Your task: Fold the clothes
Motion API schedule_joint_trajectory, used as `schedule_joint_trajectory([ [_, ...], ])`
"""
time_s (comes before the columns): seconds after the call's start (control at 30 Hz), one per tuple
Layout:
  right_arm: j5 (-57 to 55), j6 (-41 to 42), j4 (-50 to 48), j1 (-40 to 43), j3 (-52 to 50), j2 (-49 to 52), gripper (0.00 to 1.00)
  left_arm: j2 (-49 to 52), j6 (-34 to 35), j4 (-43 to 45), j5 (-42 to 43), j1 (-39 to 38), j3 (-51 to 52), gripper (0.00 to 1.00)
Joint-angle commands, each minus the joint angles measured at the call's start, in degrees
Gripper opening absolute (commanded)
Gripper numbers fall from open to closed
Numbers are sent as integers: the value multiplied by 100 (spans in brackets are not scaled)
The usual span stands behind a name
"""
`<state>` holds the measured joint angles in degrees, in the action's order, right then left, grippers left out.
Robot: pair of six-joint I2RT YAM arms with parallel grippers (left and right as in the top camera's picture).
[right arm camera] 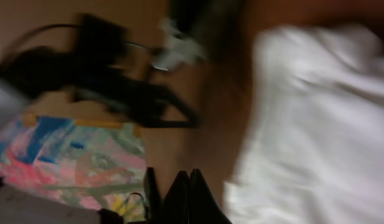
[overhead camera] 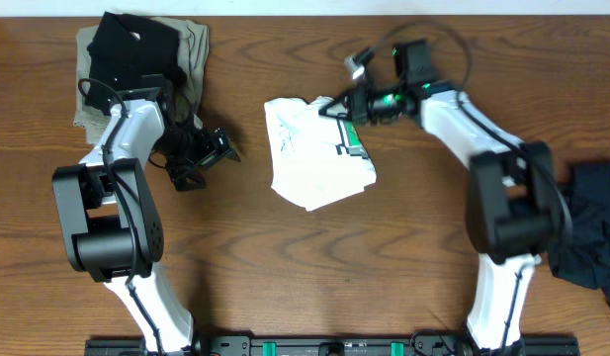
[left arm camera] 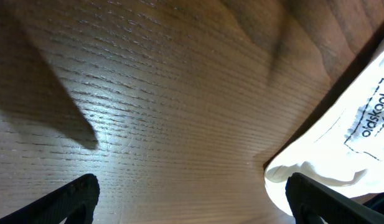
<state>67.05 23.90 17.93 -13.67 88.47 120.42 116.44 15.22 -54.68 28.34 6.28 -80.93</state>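
Note:
The clothes, a white T-shirt [overhead camera: 314, 153], lie bunched into a compact folded shape in the middle of the table. My left gripper [overhead camera: 211, 153] hovers open just left of the shirt, low over the wood. In the left wrist view its fingers [left arm camera: 73, 199] stand wide apart with bare table between them, and the shirt's edge [left arm camera: 341, 143] lies by the right finger. My right gripper [overhead camera: 329, 107] is at the shirt's upper edge. The blurred right wrist view shows its fingertips [right arm camera: 188, 193] pressed together, shut on nothing, with the white fabric [right arm camera: 304, 124] beside them.
A folded black shirt [overhead camera: 136, 49] rests on a khaki garment [overhead camera: 191, 44] at the back left corner, behind my left arm. A dark garment [overhead camera: 591, 227] lies at the right edge. Cables loop around the right wrist [overhead camera: 423, 59].

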Motion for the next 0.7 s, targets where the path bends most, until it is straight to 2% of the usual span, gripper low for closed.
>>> schedule_joint_trajectory([
  [0.0,20,-55,216,-114,24,-267,1,-149,7,-33,20,2,35,97],
  [0.2,-387,-903,1279,-216,-251,-50,1,-149,9,-31,20,2,35,97],
  [0.47,-817,-822,866,-345,-1032,588,1,-149,11,-11,20,2,35,97],
  [0.67,-855,-802,979,-345,-1239,717,1,-149,11,-13,20,2,35,97],
])
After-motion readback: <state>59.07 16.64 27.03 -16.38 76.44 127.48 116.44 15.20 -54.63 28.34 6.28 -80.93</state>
